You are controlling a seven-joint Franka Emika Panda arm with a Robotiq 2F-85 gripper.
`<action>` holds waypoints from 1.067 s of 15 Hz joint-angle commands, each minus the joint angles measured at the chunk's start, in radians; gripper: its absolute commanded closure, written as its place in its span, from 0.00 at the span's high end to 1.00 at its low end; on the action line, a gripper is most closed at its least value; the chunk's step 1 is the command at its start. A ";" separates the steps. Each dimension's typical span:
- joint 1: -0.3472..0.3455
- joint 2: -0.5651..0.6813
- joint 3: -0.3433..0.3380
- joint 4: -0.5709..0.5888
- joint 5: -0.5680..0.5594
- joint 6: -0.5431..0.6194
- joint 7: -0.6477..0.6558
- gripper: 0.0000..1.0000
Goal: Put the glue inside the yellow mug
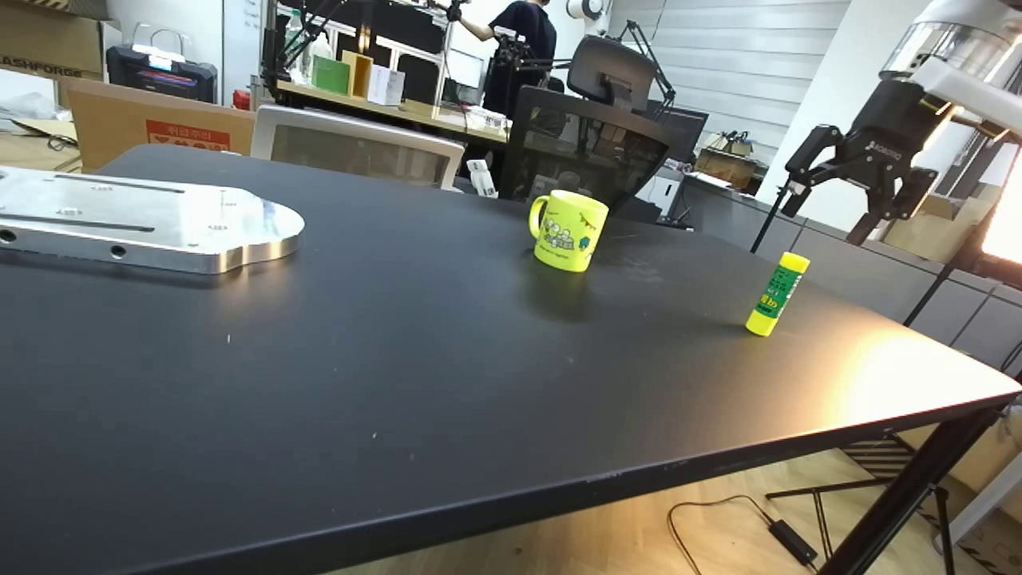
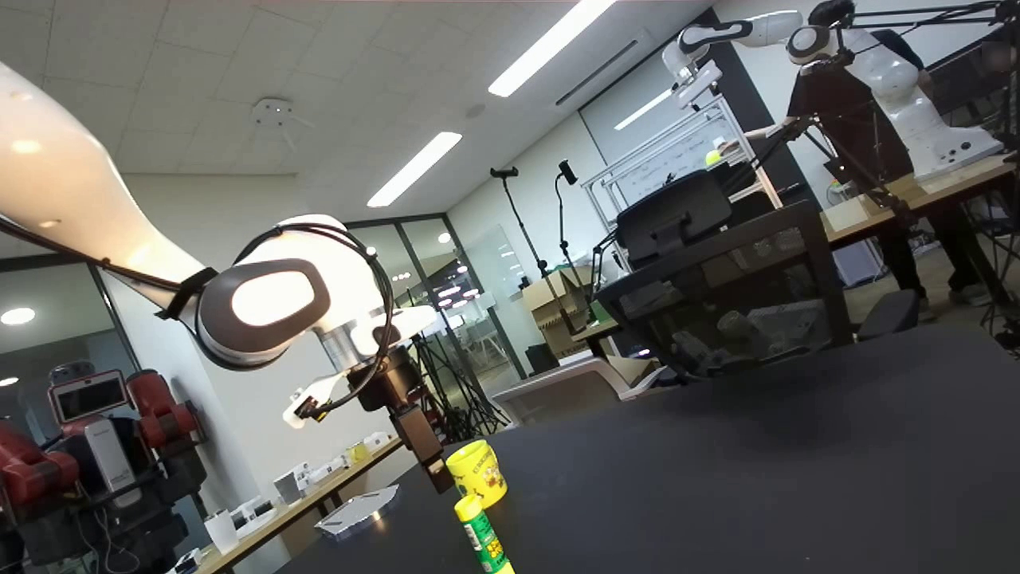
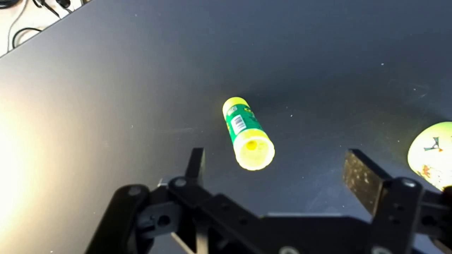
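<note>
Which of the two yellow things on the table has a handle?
The yellow mug, the short, wide one: a handle loops out from its side. The glue stick is slim and wrapped in green, with no handle.

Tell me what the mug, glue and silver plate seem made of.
Mug: probably ceramic, smooth; its evenly coloured wall carries printed drawings, though hard plastic is possible.
Glue: likely smooth plastic; its top looks moulded with a recess, above a printed green label.
Silver plate: most likely metal, shiny, with bright reflections, long grooves and round edge holes; which metal, I can't tell.
</note>
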 commanded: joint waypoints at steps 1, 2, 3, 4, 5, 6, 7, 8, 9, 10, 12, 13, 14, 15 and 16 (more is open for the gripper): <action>0.008 0.043 0.014 -0.001 0.077 0.100 -0.035 1.00; 0.008 0.054 0.019 0.002 0.099 0.109 -0.050 1.00; 0.008 0.066 0.020 0.001 0.105 0.127 -0.051 1.00; 0.009 0.079 0.021 -0.001 0.108 0.147 -0.053 1.00; 0.010 0.096 0.017 -0.001 0.096 0.171 -0.049 1.00; 0.010 0.111 0.013 0.001 0.088 0.184 -0.046 1.00; 0.013 0.126 0.004 0.001 0.070 0.200 -0.033 1.00; 0.016 0.138 -0.002 0.001 0.060 0.214 -0.028 1.00; 0.018 0.150 -0.010 0.002 0.049 0.222 -0.024 1.00; 0.018 0.162 -0.014 0.004 0.045 0.232 -0.024 1.00; 0.020 0.185 -0.020 0.008 0.044 0.242 -0.023 1.00; 0.020 0.195 -0.020 0.010 0.045 0.241 -0.026 1.00; 0.027 0.208 -0.031 0.015 0.036 0.233 -0.013 0.75; 0.027 0.216 -0.031 0.017 0.038 0.231 -0.015 0.73; 0.025 0.222 -0.030 0.020 0.042 0.224 -0.017 0.67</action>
